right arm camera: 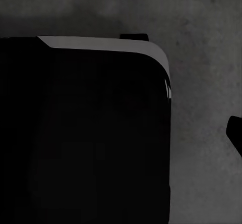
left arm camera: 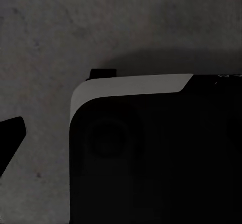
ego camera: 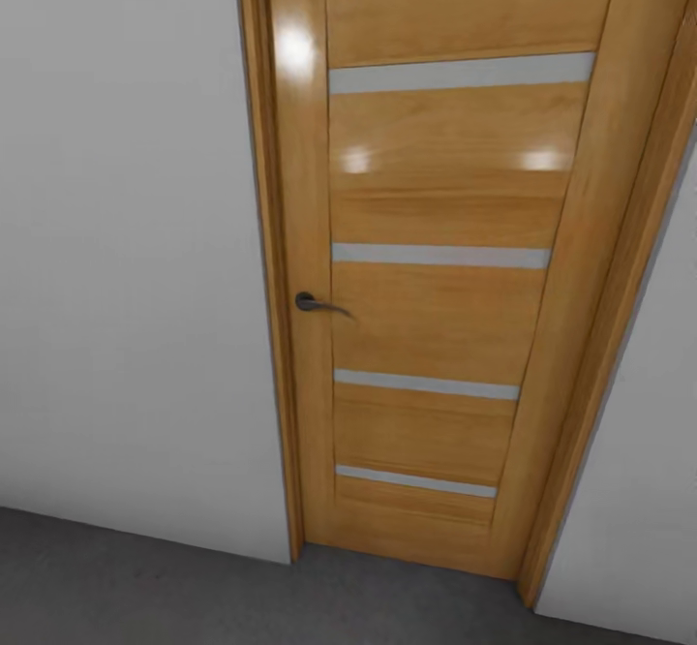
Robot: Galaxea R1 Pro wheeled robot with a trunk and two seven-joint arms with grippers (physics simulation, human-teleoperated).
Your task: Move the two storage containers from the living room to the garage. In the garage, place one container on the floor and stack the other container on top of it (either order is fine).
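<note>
A dark grey, mottled concrete floor (right arm camera: 201, 27) lies below the camera. Over it sits a large black body with rounded corners (right arm camera: 85, 138), a pale grey strip (right arm camera: 101, 43) running along one edge. One dark gripper fingertip (right arm camera: 235, 133) shows beside the body, over bare floor; the other is hidden.

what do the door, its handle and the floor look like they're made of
The door looks like honey-toned wood or veneer with a glossy varnish: visible grain and bright light reflections, crossed by pale matte strips, possibly frosted glass. The handle seems dark metal with a dull sheen. The floor looks like rough, mottled grey concrete, matte.
</note>
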